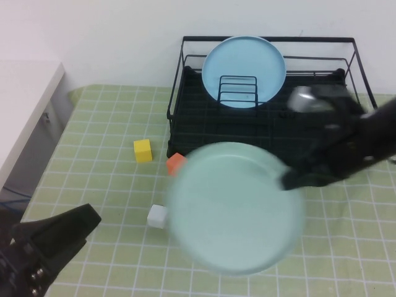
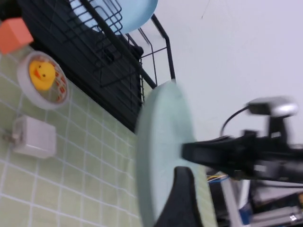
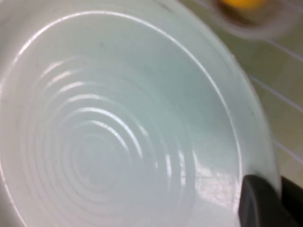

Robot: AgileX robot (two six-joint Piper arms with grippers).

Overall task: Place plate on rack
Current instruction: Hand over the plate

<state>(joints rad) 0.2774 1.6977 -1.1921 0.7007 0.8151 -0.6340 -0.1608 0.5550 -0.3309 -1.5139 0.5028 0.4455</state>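
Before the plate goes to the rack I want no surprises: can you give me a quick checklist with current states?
1. Right gripper shut on the mint plate rim: ok.
2. Plate lifted off the table: ok.
3. Left gripper open, high at the near left, clear of the plate: ok.
4. Rack has room in front of the blue plate: ok.
5. Blocks out of the path: ok.

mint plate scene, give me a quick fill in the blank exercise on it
1. The mint-green plate is gripped at its rim by the ____ gripper.
2. The plate already leaning in the black rack is sky-____.
3. The left gripper, high at the near left of the table, has its jaws ____.
4. The cube nearest the rack's front corner is ____.

Missing words: right; blue; open; orange
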